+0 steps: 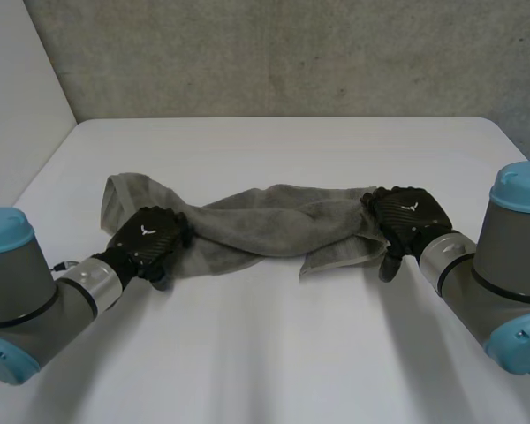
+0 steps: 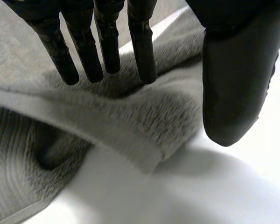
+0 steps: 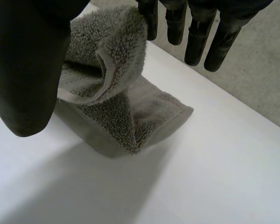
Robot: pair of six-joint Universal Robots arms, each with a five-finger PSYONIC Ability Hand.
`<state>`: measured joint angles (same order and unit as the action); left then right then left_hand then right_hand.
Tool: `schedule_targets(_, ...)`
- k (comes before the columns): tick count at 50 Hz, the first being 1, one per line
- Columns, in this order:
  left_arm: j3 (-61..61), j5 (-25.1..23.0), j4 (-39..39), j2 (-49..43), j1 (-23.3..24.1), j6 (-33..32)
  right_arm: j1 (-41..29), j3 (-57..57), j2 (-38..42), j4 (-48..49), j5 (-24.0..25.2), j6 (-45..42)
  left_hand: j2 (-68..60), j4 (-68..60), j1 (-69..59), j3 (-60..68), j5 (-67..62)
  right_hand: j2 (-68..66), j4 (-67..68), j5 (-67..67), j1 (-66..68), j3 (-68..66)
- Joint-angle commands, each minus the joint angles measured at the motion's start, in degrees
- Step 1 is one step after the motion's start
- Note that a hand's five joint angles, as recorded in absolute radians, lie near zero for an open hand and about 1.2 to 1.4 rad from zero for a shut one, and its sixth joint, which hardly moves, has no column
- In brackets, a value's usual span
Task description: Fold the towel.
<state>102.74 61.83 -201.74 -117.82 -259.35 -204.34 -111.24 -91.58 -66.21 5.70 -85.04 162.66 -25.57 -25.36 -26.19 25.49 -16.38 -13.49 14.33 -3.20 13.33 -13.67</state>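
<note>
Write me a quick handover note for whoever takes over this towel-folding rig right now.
Left hand: open, straight fingers resting on the towel at its near edge toward the left end, thumb apart.
Right hand: shut on the towel's right end, a raised fold pinched between thumb and fingers.
Towel: bunched and twisted across the middle of the table.
Done: no neat fold yet.
Left: spread it flat, then fold.
</note>
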Motion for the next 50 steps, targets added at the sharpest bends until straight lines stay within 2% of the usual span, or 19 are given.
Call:
schedule_targets(1,-3.2,0.8,-0.1,-3.7,0.0,-2.7,0.0,2.6,3.9,0.0,-0.1,0.4,-2.0,-2.2,-1.3,2.0,-1.2,3.1,-3.9,2.8,-2.9,3.3)
schedule_targets(8,-6.3,1.9,-0.1,-6.5,0.2,-2.9,-0.1,4.3,6.4,0.0,-0.3,1.4,-9.2,-9.4,-8.6,9.3,-8.4,-4.8,4.0,-5.1,5.0,-4.7)
schedule_targets(10,-7.9,2.5,-0.1,-8.1,0.3,-2.9,-0.1,5.3,7.3,0.0,-0.1,3.7,-16.9,-17.1,-16.3,17.0,-16.1,-17.9,17.0,-18.2,18.0,-17.7)
schedule_targets(11,-7.9,2.5,-0.1,-8.1,0.3,-2.9,-0.1,5.3,7.3,0.0,-0.1,3.7,-16.9,-17.1,-16.3,17.0,-16.1,-18.0,17.1,-18.2,18.1,-17.8)
schedule_targets(13,-9.6,2.8,0.1,-9.1,0.5,-2.7,-0.1,6.5,8.0,0.1,0.4,6.6,-35.7,-35.9,-35.0,35.7,-34.9,-39.4,38.5,-39.6,39.5,-39.2)
schedule_targets(14,-9.6,2.8,0.1,-9.1,0.5,-2.7,0.1,7.2,8.1,0.2,0.6,8.1,-35.8,-36.0,-35.2,35.9,-35.0,-51.0,50.1,-51.3,51.1,-50.8)
schedule_targets(15,-10.2,2.9,0.2,-9.2,0.5,-2.4,0.1,7.2,8.1,0.2,0.6,8.1,-42.8,-43.0,-42.2,42.9,-42.0,-51.1,50.3,-51.4,51.3,-50.9)
schedule_targets(16,-10.9,2.9,0.5,-9.0,0.6,-2.0,0.2,7.9,8.1,0.4,0.8,9.3,-52.7,-52.9,-52.0,52.7,-51.9,-61.9,61.1,-62.2,62.1,-61.7)
schedule_targets(18,-11.3,2.9,0.7,-8.3,0.7,-1.9,0.3,8.6,7.6,0.5,1.0,10.1,-54.4,-54.6,-53.8,54.5,-53.6,-66.5,65.6,-66.8,66.6,-66.3)
schedule_targets(23,-11.7,2.9,1.4,-2.5,1.8,0.6,0.9,11.1,3.7,-0.4,1.6,10.8,-54.4,-54.6,-53.8,54.5,-53.6,-66.5,65.7,-66.8,66.7,-66.3)
schedule_targets(27,-12.4,2.8,1.6,6.9,1.8,8.0,3.7,12.8,-2.8,-1.4,4.5,10.1,-54.4,-54.6,-53.8,54.5,-53.6,-66.5,65.7,-66.8,66.7,-66.3)
schedule_targets(30,-13.8,2.6,1.8,13.3,1.6,14.8,5.2,15.8,-6.1,-5.6,7.8,9.9,-54.4,-54.6,-53.8,54.5,-53.6,-66.5,65.7,-66.8,66.7,-66.3)
schedule_targets(32,-15.3,2.2,2.8,19.8,1.2,21.8,7.1,21.0,-8.7,-12.0,10.4,9.4,-54.4,-54.6,-53.8,54.5,-53.6,-66.5,65.7,-66.8,66.7,-66.3)
schedule_targets(36,-16.9,1.7,4.8,25.2,-0.5,27.6,9.9,26.9,-11.2,-19.8,12.8,7.1,-54.4,-54.6,-53.8,54.5,-53.6,-66.5,65.7,-66.8,66.7,-66.3)
schedule_targets(38,-18.6,1.5,7.1,28.2,-3.2,31.2,12.4,32.3,-13.4,-26.4,15.2,2.2,-54.4,-54.6,-53.8,54.5,-53.6,-66.5,65.7,-66.8,66.7,-66.3)
schedule_targets(45,-21.8,-1.3,11.2,28.0,-8.1,33.8,12.9,41.0,-10.3,-35.1,14.4,-9.7,-54.4,-54.6,-53.8,54.5,-53.6,-66.5,65.7,-66.8,66.7,-66.3)
schedule_targets(47,-22.5,-1.4,12.0,26.5,-8.1,34.1,12.5,42.5,-8.1,-36.6,13.0,-12.6,-54.4,-54.6,-53.8,54.5,-53.6,-66.5,65.7,-66.8,66.7,-66.3)
schedule_targets(49,-24.0,-1.3,13.3,20.0,-7.8,34.1,10.3,44.2,-4.2,-37.8,8.3,-18.5,-54.4,-54.6,-53.8,54.5,-53.6,-66.5,65.7,-66.8,66.7,-66.3)
schedule_targets(50,-24.0,-1.3,13.3,20.0,-7.8,34.1,10.3,44.2,-4.2,-37.8,8.2,-18.5,-54.4,-54.6,-53.8,54.5,-53.6,-66.5,65.7,-66.8,66.7,-66.3)
